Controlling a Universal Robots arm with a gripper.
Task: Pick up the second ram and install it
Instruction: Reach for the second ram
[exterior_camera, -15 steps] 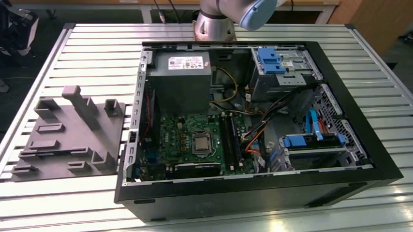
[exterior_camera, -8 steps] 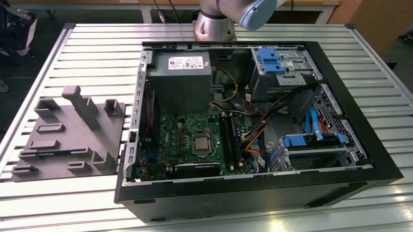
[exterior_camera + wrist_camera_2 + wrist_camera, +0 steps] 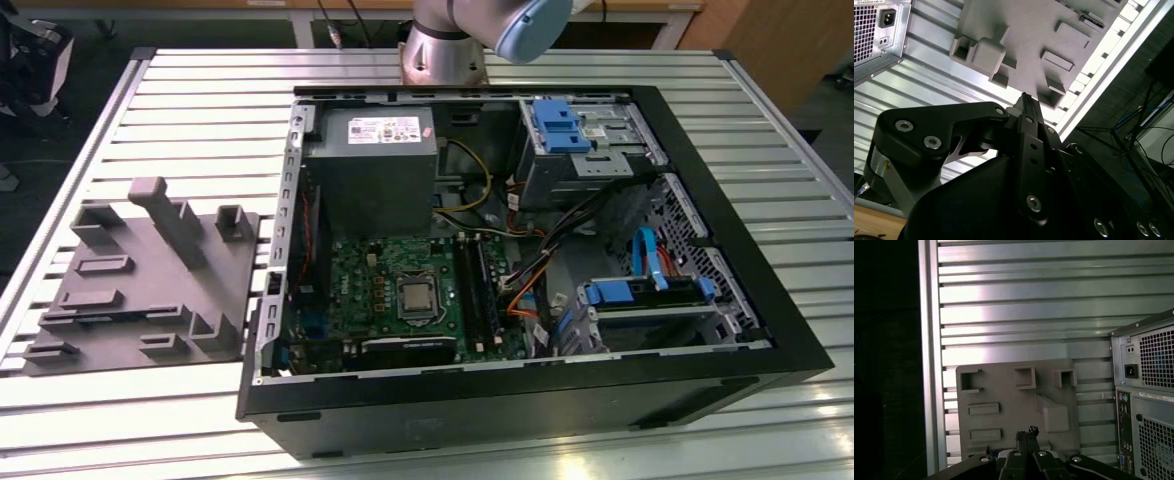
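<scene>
Open slatted table (image 3: 1029, 315) rings the grey tray (image 3: 1004, 390), whose edge the pincer (image 3: 1026, 432) faces, closed tight and empty.

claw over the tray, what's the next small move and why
Probably open the claw. In the first wrist view it looks shut and empty above the grey tray, so it can't grasp anything as it stands.
</scene>
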